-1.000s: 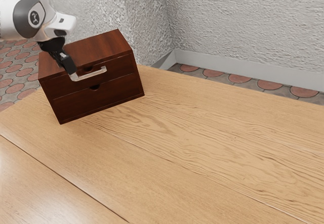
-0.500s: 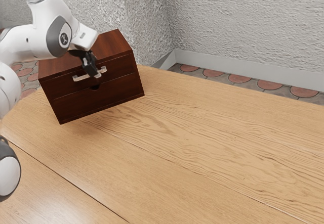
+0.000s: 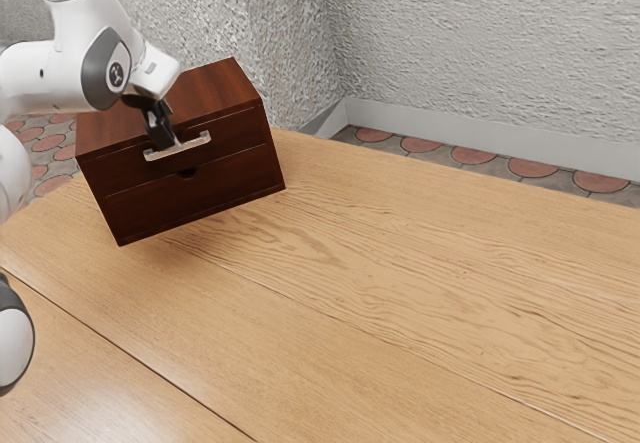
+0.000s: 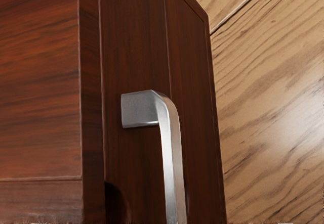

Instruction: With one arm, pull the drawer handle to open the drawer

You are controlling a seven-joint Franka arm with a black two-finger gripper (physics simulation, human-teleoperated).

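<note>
A dark wooden cabinet (image 3: 205,91) with two drawers stands at the table's far left in the exterior view. Its upper drawer (image 3: 238,129) carries a silver bar handle (image 3: 190,146) and sits flush with the lower drawer (image 3: 200,189). My black gripper (image 3: 160,141) comes down from above onto the handle's left part, close against the drawer front. In the wrist view the handle (image 4: 169,153) stands out from the drawer front (image 4: 136,52), just under my hand, with the cabinet top (image 4: 40,82) beside it.
The cabinet rests on a wide light oak table (image 3: 400,293). Rough grey walls (image 3: 480,33) meet in a corner behind it, and a tiled floor (image 3: 560,173) runs beyond the table's far edge.
My hand swung from the handle's left end toward its middle, then came back a little to the left. The drawer front has not visibly moved out.
</note>
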